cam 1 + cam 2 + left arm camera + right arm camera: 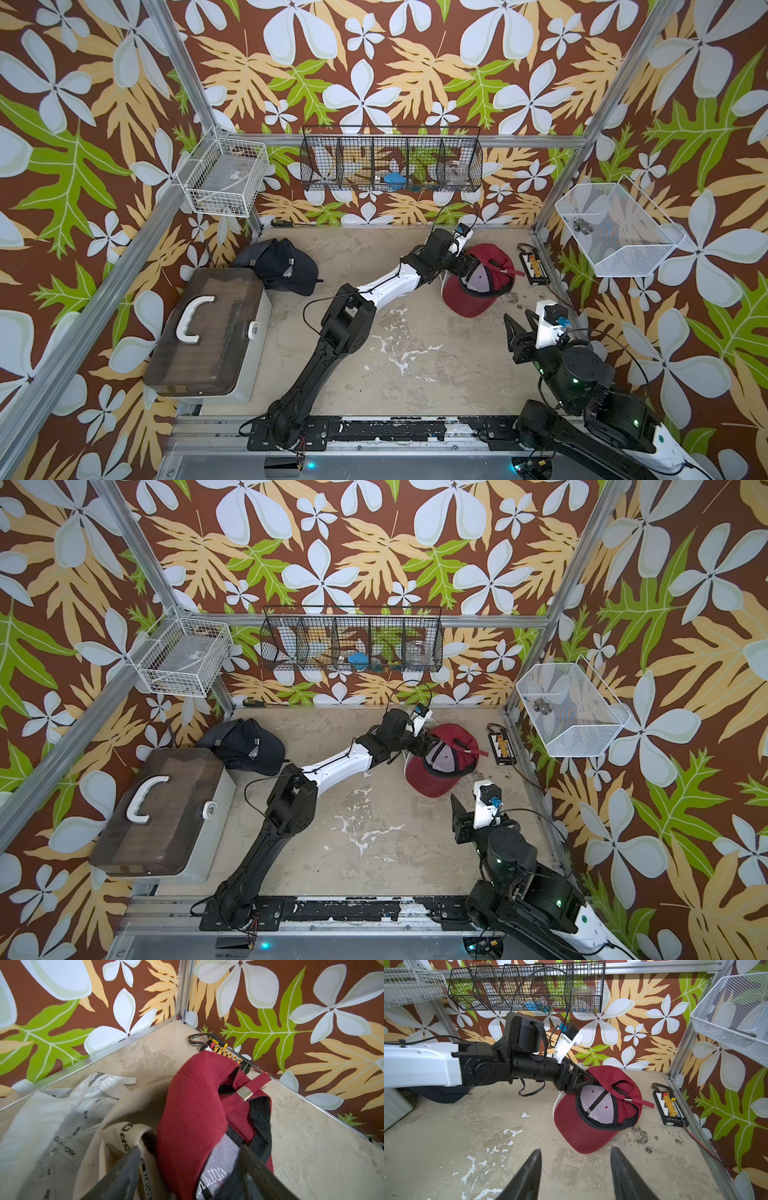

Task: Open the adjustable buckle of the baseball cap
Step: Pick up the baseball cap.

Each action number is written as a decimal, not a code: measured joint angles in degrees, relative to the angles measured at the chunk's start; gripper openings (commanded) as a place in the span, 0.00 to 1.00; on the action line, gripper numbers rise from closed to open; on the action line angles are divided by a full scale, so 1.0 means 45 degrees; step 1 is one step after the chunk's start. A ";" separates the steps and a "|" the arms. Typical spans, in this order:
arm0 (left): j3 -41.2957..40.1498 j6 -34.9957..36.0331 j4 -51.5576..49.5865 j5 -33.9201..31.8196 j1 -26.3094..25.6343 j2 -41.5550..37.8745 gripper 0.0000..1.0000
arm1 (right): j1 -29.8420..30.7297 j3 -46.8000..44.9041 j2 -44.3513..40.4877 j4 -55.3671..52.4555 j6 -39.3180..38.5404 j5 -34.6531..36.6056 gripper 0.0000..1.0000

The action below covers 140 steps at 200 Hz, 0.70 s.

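Left pincer [189,1147] straddles one side of the red cap [193,1105].

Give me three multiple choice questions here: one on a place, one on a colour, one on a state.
1. The red cap lies: A on the lidded box; B on the table beside the connector board; C in a wire basket.
2. Its strap buckle is: A gold; B black; C silver.
3. The right end effector is: A open, empty; B shut on the strap; C shut on the cap's brim.
Answers: B, the cap rests upside down by the board; C, the buckle shines silver; A, its fingers stand apart, nothing between them.
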 measured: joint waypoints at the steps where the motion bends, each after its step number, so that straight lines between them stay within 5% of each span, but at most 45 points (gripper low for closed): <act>1: 0.0010 0.0000 0.0000 0.0000 0.0000 0.0010 0.71 | 0.0000 0.0000 0.0000 0.0000 0.0000 0.0000 0.55; 39: 0.0291 -0.0039 0.0049 0.0000 0.0000 0.0267 0.58 | -0.0068 0.0000 -0.0015 0.0000 0.0000 -0.0063 0.55; 90: 0.0301 -0.0078 0.0078 0.0000 0.0000 0.0316 0.18 | -0.0068 0.0000 -0.0019 0.0000 0.0000 -0.0126 0.55; 140: 0.0005 -0.0087 0.0063 0.0015 -0.0005 0.0034 0.01 | -0.0083 0.0000 -0.0039 0.0000 0.0000 -0.0126 0.55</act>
